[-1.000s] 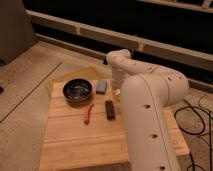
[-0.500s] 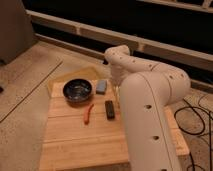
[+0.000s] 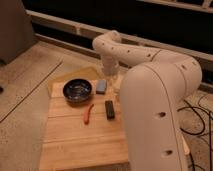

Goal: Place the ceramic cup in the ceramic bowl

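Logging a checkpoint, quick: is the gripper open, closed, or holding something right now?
Gripper: cannot be told. It hangs well above the far edge of the wooden table, just right of the grey-blue block, partly hidden behind the arm.

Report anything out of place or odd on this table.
Nothing stands out. The ceramic bowl sits upright; the grey-blue block, black bar and red piece lie flat on the table. The gripper hangs beside the block.

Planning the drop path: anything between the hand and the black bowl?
Yes. A small grey-blue block lies on the board between the bowl and the hand, which hangs near the board's far edge. It is low, so a raised path likely clears it. The cup itself cannot be made out.
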Robot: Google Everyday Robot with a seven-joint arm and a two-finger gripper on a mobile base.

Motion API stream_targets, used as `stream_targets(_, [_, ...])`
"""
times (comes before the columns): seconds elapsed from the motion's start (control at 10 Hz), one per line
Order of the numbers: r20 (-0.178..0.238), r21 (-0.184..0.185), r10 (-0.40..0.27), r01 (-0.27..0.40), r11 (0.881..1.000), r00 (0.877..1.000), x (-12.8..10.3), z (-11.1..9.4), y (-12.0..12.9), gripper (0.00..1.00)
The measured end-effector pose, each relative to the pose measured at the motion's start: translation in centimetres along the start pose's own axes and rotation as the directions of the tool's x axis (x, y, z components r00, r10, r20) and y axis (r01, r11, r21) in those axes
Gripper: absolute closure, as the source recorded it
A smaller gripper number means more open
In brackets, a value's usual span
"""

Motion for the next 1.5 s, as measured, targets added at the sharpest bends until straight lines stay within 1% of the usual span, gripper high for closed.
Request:
stream_targets(0.2, [0.054,0.028,-0.094,0.093,0.995,0.994,-0.6,-2.8,3.1,1.0])
stream_targets(0.3, [0.067,0.042,-0.151,0.148,0.988,0.986,-0.9,-3.7,5.2,1.0])
stream_targets(0.4, [0.074,0.045,-0.192,0.189,0.981,0.979,-1.2,-4.2,6.8,1.0])
stream_targets(0.5, [0.074,0.046,-0.222,0.219,0.975,0.972,-1.4,-4.4,8.0,1.0])
stream_targets(0.7, [0.064,0.04,-0.309,0.307,0.951,0.949,-2.2,-4.2,11.5,1.0])
stream_targets(0.8, [0.057,0.032,-0.34,0.339,0.94,0.939,-2.5,-3.8,12.8,1.0])
stream_targets(0.9, [0.055,0.017,-0.377,0.377,0.926,0.925,-2.9,-3.2,14.2,1.0])
stream_targets(1.0, [0.058,0.003,-0.403,0.403,0.915,0.913,-3.2,-2.8,15.2,1.0])
stream_targets(1.1, [0.064,-0.029,-0.457,0.459,0.888,0.887,-3.6,-1.8,17.3,1.0])
stream_targets(1.2, [0.067,-0.055,-0.497,0.501,0.864,0.865,-3.9,-0.9,18.8,1.0])
stream_targets(1.3, [0.067,-0.074,-0.523,0.527,0.847,0.85,-4.0,-0.2,19.7,1.0])
stream_targets(1.4, [0.062,-0.097,-0.551,0.554,0.827,0.832,-4.1,1.0,20.5,1.0])
stream_targets(1.5, [0.052,-0.111,-0.564,0.566,0.817,0.824,-4.2,2.0,20.8,1.0])
